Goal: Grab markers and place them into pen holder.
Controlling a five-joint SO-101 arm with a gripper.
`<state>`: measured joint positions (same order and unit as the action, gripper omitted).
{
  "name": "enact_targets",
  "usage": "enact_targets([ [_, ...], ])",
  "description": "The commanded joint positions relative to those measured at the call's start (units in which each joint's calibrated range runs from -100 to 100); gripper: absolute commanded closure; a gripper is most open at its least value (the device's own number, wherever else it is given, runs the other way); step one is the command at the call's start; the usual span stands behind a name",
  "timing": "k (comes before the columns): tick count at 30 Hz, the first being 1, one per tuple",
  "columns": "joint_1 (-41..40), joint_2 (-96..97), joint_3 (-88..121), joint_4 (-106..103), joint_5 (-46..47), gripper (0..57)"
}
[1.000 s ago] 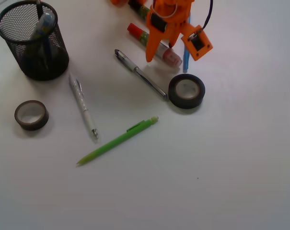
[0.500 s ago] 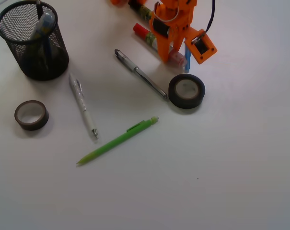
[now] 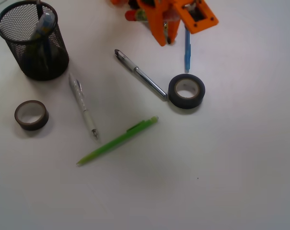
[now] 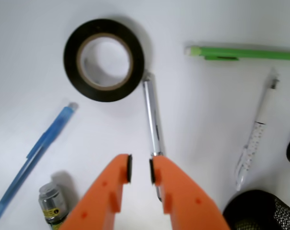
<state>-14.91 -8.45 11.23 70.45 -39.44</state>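
Note:
My orange gripper (image 3: pixel 167 40) hangs at the back edge of the table in the front view. In the wrist view its jaws (image 4: pixel 140 170) stand a narrow gap apart with the red-ended marker held between them, mostly out of that view. A marker (image 4: pixel 52 207) with a clear cap and yellow label lies just outside the left finger. The red-ended marker (image 3: pixel 132 15) peeks out left of the gripper, mostly hidden by it. The black mesh pen holder (image 3: pixel 33 57) stands at the far left with a blue-ended marker (image 3: pixel 44 24) inside. Its rim (image 4: pixel 260 206) shows at the wrist view's lower right.
A silver pen (image 3: pixel 141 74) lies below the jaws, ending at a black tape roll (image 3: pixel 186 91). A blue pen (image 3: pixel 187 50) lies right of the gripper. A white pen (image 3: pixel 83 106), a green pencil (image 3: pixel 118 141) and a second tape roll (image 3: pixel 31 115) lie nearer the front.
The gripper has gripped and lifted the red marker and pulled back toward the table's far edge. The red marker has shifted back and left with it.

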Motion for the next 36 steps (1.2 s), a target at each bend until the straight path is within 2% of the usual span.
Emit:
enact_targets([
  [1,3.51,-4.43,-3.44,-1.42,0.29,57.1],
  [13,23.17,-16.84,-3.71,-22.86,0.98,57.1],
  [20,32.59,-17.35,-2.81,-30.38,0.05,57.1],
  [30,38.72,-11.57,10.78,-50.42,-4.59,57.2],
  [36,39.99,-13.18,18.93,-52.61,-5.52,57.2],
])
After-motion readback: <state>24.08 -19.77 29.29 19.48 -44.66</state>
